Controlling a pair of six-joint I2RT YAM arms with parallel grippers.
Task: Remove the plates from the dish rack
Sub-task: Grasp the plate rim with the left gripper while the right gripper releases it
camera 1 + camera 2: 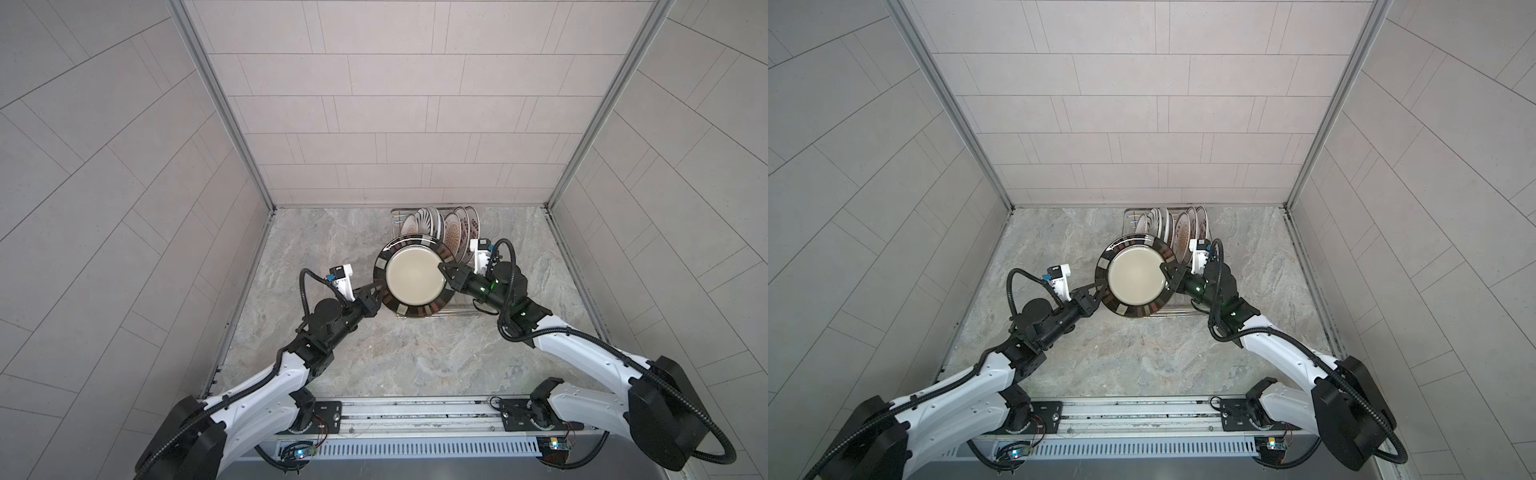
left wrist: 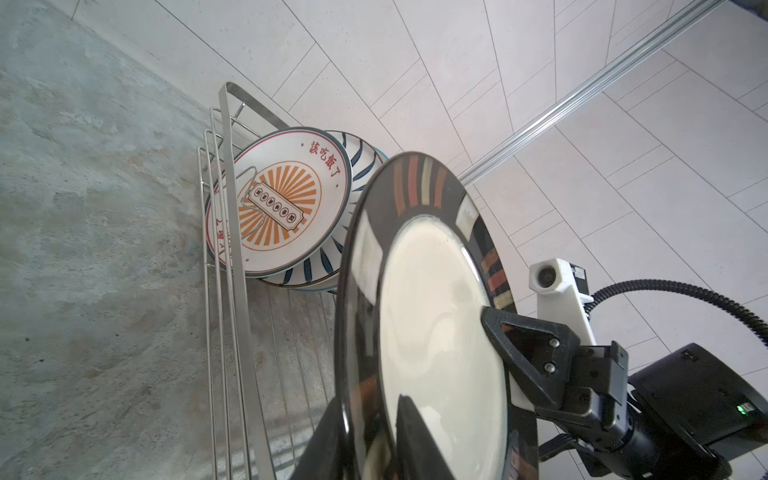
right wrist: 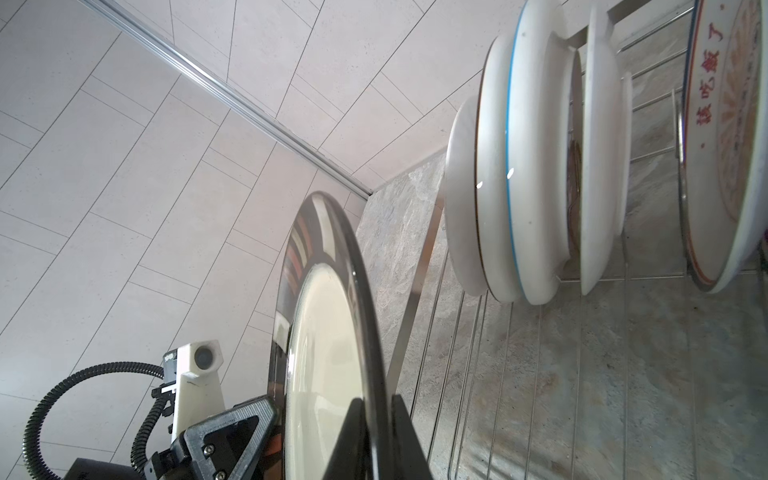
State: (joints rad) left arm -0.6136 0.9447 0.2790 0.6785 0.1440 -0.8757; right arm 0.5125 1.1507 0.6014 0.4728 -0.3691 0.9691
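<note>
Brown-rimmed beige plate hangs above the front of the dish rack, other plates upright behind. Right gripper clamps its rim; left gripper straddles the opposite rim, grip unclear.

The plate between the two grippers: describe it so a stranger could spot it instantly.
Find the silver dish rack at the back of the marble-look tabletop. Over its near end, in front of the standing plates, the right gripper and left gripper flank one large plate. Only it has a glossy dark rim with brown, orange and cream blocks around a plain cream centre.
</note>
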